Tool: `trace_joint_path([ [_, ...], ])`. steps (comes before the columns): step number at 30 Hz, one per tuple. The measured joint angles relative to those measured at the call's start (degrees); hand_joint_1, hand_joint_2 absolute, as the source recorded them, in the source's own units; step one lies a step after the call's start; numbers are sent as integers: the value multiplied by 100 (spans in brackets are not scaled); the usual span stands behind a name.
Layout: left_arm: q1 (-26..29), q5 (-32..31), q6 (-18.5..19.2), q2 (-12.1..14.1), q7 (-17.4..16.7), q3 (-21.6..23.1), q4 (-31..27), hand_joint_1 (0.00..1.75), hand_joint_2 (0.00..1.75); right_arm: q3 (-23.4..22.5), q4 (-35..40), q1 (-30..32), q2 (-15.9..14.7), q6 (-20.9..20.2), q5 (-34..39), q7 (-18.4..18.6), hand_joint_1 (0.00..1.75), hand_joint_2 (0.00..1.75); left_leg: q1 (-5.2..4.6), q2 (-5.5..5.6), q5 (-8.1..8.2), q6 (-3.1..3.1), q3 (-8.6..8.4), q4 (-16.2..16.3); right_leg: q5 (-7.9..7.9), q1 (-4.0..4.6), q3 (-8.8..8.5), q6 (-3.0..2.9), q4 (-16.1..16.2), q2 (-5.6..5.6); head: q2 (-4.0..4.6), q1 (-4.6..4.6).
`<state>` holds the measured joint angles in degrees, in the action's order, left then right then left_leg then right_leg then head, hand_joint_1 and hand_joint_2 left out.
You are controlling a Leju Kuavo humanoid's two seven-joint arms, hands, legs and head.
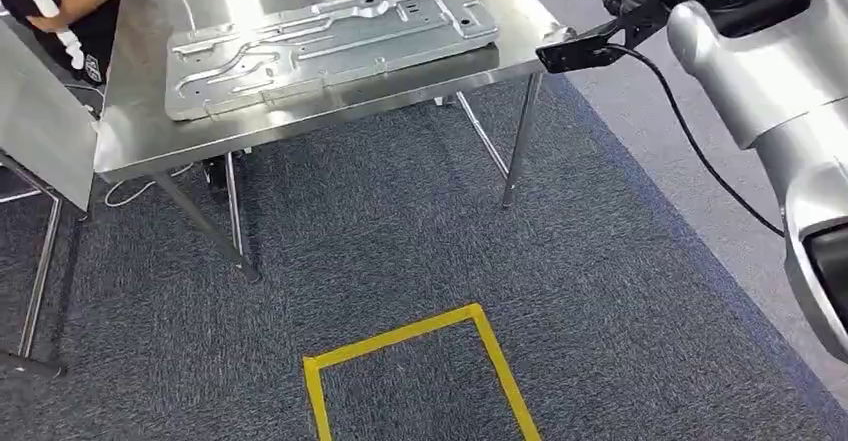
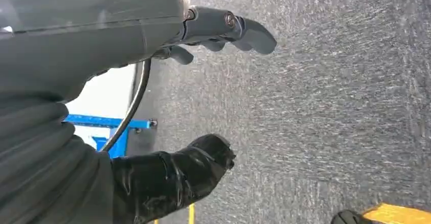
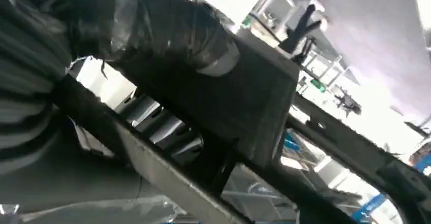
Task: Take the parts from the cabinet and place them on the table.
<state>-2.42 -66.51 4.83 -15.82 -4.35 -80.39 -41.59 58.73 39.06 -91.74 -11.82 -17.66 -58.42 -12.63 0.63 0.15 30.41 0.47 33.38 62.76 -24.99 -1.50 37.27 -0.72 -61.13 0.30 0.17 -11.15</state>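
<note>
Stamped metal panel (image 1: 330, 46) flat on steel table (image 1: 140, 136), left hand (image 2: 203, 92) empty, fingers apart (above carpet), right hand (image 3: 167, 26) gripping a dark metal part (image 3: 244, 107).

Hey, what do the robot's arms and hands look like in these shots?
The right arm is glossy silver with rounded shells, dark joint sections and a black cable looping beside it. The left hand has a grey ribbed cover, dark grey fingers and a shiny black-wrapped thumb, with a thin black cable alongside.
</note>
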Motion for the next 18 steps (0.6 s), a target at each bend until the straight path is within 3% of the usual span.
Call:
trace_joint_path([
  [2, -3, 0, 13, -2, -2, -15, -6, 0, 175, 18, 0, -9, 0, -7, 15, 0, 175, 175, 7, -4, 312, 26, 547, 946, -60, 24, -66, -38, 2, 10, 0, 0],
  [3, -4, -2, 20, -4, -7, -15, -9, 0, 175, 35, 0, 3, 0, -9, 22, -2, 175, 175, 5, -4, 385, 22, 826, 1350, -96, 41, -104, -40, 2, 13, 0, 0],
  [4, -3, -2, 26, -9, -9, -15, -11, 0, 175, 50, 0, 16, 0, -15, 22, -2, 175, 175, 3, -3, 326, 11, 995, 1514, -130, 60, -151, -44, 2, 19, 0, 0],
  [5, -3, -4, 31, -11, -9, -17, -11, 0, 175, 68, 0, 23, 0, -18, 26, -4, 175, 175, 0, -3, 102, -19, 1027, 1377, -172, 78, -211, -46, 2, 25, 0, 0],
  [8, 21, -20, 39, -9, -9, -24, -31, 0, 175, 81, -2, 7, 0, -18, 37, -4, 175, 175, -68, 7, -892, -196, 570, -63, -318, 103, -404, -48, 22, 30, 0, 0],
  [10, 24, -24, 44, -15, -9, -39, -61, 0, 175, 96, -7, -23, -24, -26, 41, -4, 175, 175, -123, 12, -819, -248, 458, -206, -326, 102, -400, -6, 38, 55, 0, 9],
  [12, 0, -26, 44, -17, -9, -39, -70, 0, 175, 122, -11, -4, -44, -31, 59, -15, 175, 175, -145, 6, -722, -254, 419, -310, -311, 68, -379, 52, 101, 51, 0, 9],
  [14, 3, -37, 46, -26, -9, -42, -98, 0, 175, 127, -9, 1, -63, -31, 72, -15, 175, 175, -77, -18, -758, -257, 247, -540, -368, 73, -418, 101, 103, 27, 0, 13],
  [15, 4, -48, 48, -33, -9, -44, -103, 0, 175, 129, -9, -20, -74, -31, 81, -13, 175, 175, -85, -15, -743, -284, 174, -587, -451, 75, -344, 106, -91, 12, 0, 11],
  [16, 8, -55, 48, -33, -9, -52, -109, 0, 175, 133, -9, -35, -79, -35, 81, -13, 175, 175, -86, -27, -725, -311, 141, -590, -589, 77, -165, 115, -435, 16, 0, 11],
  [18, -3, -70, 59, -39, -9, -63, -109, 0, 175, 155, -11, -17, -87, -44, 94, -20, 175, 175, -90, -32, -650, -331, 87, -568, -865, 60, 396, 153, -1362, 8, 0, 11],
])
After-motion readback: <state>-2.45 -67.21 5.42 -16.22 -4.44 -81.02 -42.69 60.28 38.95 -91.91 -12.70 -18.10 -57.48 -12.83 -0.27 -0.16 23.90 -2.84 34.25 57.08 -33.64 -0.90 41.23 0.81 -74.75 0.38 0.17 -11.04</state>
